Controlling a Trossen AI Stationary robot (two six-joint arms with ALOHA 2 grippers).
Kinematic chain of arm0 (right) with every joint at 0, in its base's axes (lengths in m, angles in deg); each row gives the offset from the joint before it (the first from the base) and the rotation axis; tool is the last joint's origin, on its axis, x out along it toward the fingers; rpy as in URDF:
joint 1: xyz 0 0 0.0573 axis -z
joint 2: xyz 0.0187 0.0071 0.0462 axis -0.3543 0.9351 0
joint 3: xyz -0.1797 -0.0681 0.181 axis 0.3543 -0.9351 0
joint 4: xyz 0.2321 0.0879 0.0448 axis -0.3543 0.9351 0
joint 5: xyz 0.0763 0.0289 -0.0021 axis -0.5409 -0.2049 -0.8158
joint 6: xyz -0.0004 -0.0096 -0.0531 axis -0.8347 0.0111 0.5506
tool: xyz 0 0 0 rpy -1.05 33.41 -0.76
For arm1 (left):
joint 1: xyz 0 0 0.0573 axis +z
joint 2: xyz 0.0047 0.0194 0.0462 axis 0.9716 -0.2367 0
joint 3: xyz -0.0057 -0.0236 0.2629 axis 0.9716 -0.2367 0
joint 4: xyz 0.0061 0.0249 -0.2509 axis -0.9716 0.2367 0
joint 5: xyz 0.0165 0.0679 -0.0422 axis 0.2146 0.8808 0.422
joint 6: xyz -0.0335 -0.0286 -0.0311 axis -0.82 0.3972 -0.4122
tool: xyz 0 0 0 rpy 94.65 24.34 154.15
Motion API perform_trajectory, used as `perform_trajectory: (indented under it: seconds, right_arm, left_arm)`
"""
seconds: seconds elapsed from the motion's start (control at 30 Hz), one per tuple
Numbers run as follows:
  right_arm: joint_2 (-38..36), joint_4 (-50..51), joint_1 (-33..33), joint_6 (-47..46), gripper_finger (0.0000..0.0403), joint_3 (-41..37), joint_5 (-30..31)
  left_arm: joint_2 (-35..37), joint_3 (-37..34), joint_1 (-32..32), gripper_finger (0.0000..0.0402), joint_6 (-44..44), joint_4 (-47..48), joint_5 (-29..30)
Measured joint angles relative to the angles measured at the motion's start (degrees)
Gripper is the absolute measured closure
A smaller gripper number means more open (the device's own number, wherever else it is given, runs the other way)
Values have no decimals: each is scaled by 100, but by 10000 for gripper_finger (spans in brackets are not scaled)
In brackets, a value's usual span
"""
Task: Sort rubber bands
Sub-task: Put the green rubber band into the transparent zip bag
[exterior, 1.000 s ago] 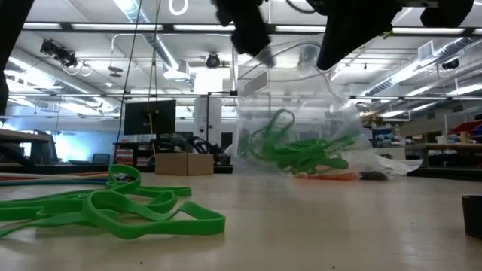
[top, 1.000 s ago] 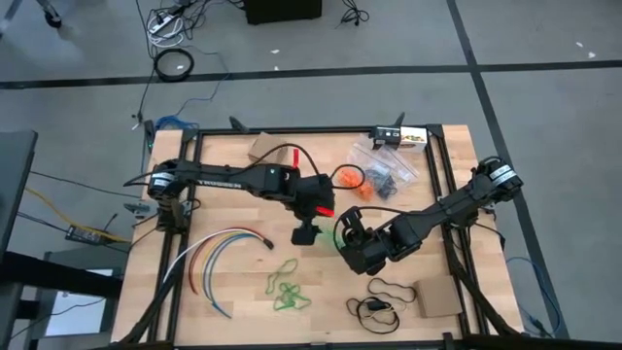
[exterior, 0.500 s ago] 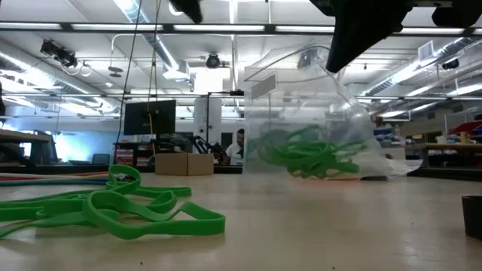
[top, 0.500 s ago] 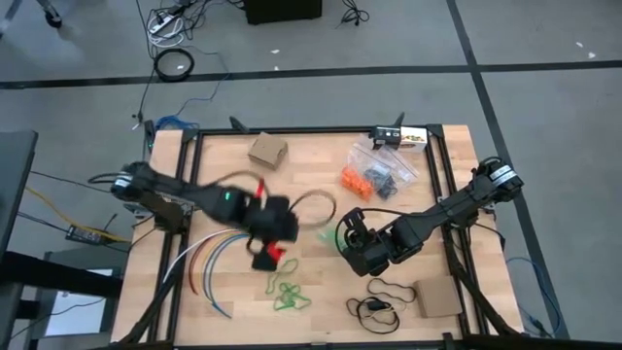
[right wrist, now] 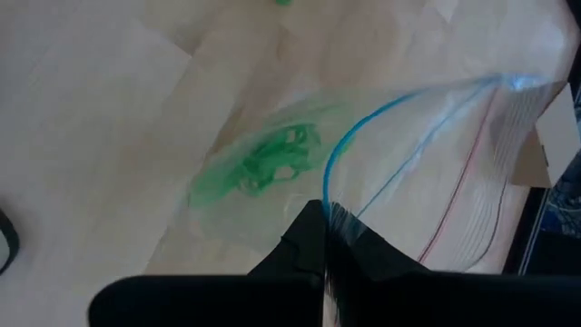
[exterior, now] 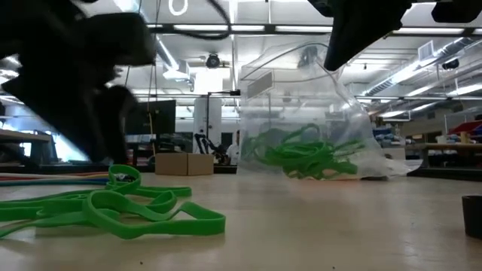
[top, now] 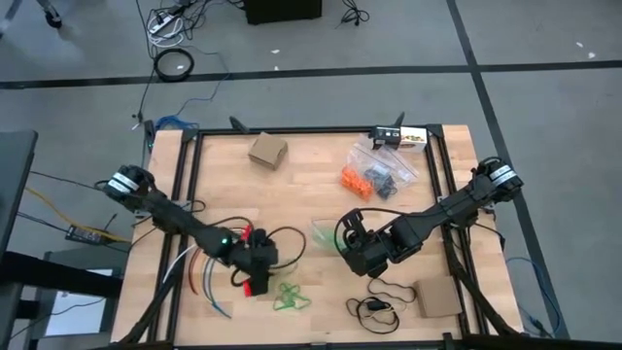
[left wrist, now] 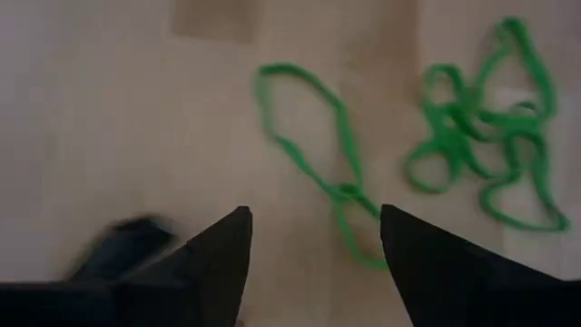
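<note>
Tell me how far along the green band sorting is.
Partly done. Some green bands already lie in the clear bag, which the right gripper pinches shut at its rim. The left gripper hangs open over the loose green bands on the table. Those are left to bag.

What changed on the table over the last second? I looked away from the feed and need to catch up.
The left tool swung from beside the clear plastic zip bag across the table to the loose bright green rubber bands and now hangs over them, open and empty. The right tool stayed shut on the bag's rim, holding it up; the green bands inside shifted and the loose heap did not move.
</note>
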Motion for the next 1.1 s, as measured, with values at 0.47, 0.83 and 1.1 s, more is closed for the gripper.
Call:
perform_trajectory:
  seconds: [0.47, 0.83, 1.1]
  right_arm:
    - [0, -278, 125, 24, 403, 0, -117]
    - [0, -344, 125, 48, 403, 0, -157]
    - [0, -399, 125, 50, 403, 0, -274]
  left_arm:
    - [-1027, -201, -591, 257, -400, -822, 995]
    - [-731, 826, -626, 398, 652, 947, 1209]
    - [-365, 2388, -540, 400, 1747, 2522, 3014]
